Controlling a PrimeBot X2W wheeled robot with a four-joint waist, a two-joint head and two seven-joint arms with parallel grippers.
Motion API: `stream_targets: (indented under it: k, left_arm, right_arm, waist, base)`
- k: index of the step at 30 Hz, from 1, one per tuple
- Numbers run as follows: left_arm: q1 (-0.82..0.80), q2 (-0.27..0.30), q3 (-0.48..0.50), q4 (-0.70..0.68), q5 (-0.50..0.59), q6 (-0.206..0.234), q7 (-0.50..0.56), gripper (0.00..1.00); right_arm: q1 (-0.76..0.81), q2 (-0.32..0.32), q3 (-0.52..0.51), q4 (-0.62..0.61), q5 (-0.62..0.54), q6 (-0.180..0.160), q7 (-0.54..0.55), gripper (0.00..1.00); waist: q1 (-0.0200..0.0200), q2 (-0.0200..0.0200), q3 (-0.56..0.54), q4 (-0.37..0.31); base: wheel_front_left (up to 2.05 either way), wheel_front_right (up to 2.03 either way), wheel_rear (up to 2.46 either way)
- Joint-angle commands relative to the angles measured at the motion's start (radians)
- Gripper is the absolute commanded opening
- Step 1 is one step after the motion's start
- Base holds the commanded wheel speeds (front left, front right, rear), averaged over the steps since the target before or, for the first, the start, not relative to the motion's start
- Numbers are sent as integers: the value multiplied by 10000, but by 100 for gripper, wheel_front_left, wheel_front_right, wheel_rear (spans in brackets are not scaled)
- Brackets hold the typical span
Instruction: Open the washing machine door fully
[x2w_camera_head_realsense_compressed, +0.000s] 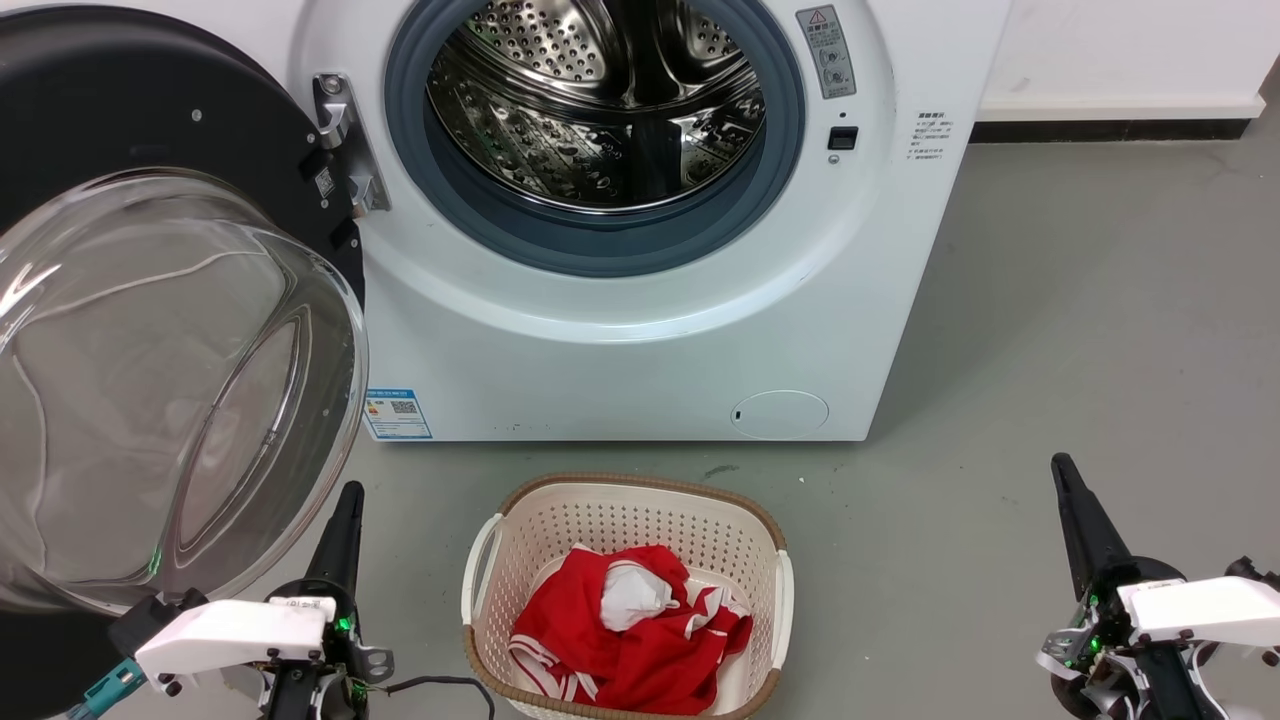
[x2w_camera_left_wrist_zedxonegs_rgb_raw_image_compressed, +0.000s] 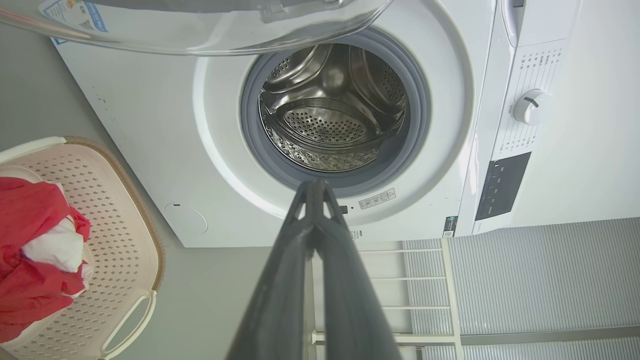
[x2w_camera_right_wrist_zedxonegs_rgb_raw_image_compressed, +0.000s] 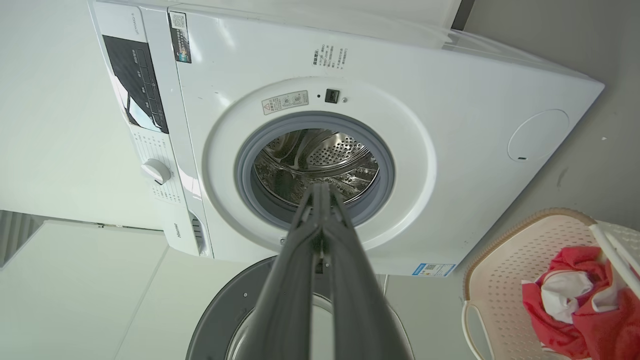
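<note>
While the washing machine door (x2w_camera_head_realsense_compressed: 170, 330) stands wide open at the left of the head view, hung from the hinge (x2w_camera_head_realsense_compressed: 340, 130) on the machine's left side, its clear glass bowl bulges toward the near side. Just beside the bowl's near edge the left gripper (x2w_camera_head_realsense_compressed: 349, 497) points far, its two dark fingers pressed together on nothing; whether it touches the glass I cannot tell. At the near right the right gripper (x2w_camera_head_realsense_compressed: 1063, 468) is likewise closed and empty, well apart from the machine. The steel drum (x2w_camera_head_realsense_compressed: 600, 110) lies uncovered inside its grey-blue seal (x2w_camera_head_realsense_compressed: 590, 245), and a small round white flap (x2w_camera_head_realsense_compressed: 779, 413) sits low on the front panel. Between the grippers, on the grey floor (x2w_camera_head_realsense_compressed: 1050, 330), a pale basket (x2w_camera_head_realsense_compressed: 620, 487) holds red and white clothing (x2w_camera_head_realsense_compressed: 620, 640).

Along the left wrist view, the left gripper (x2w_camera_left_wrist_zedxonegs_rgb_raw_image_compressed: 315, 186) shows its fingertips meeting, nothing between them, in line with the seal's rim. The washing machine door (x2w_camera_left_wrist_zedxonegs_rgb_raw_image_compressed: 200, 30) crosses that view's top edge as a band of clear glass.

Along the right wrist view, the right gripper (x2w_camera_right_wrist_zedxonegs_rgb_raw_image_compressed: 320, 188) is closed tip to tip and empty, aimed at the drum (x2w_camera_right_wrist_zedxonegs_rgb_raw_image_compressed: 320, 160). The washing machine door (x2w_camera_right_wrist_zedxonegs_rgb_raw_image_compressed: 225, 310) shows as a grey ring behind the fingers.
</note>
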Motion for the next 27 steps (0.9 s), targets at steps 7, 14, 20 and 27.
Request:
stream_targets:
  k: [7,14,20,27]
  left_arm:
    - [-216,-47,94,61,-612,-141,175,0]
    - [-186,-93,163,116,-1088,-201,295,0]
    - [-220,-128,222,154,-1479,-247,391,0]
    - [-220,-138,230,160,-1564,-268,424,0]
  right_arm:
    - [-225,1,-90,74,647,1,150,0]
    - [-258,18,-146,151,1133,1,263,0]
    - [-268,34,-194,214,1533,0,343,0]
    - [-285,57,-229,227,1592,0,370,0]
  waist:
    - [0,-1,-22,-1]
    - [0,-1,-43,-3]
    - [0,-1,-62,-4]
    - [0,-1,-68,-4]
  base:
    - [0,0,0]
    - [0,0,0]
    - [0,0,0]
    - [0,0,0]
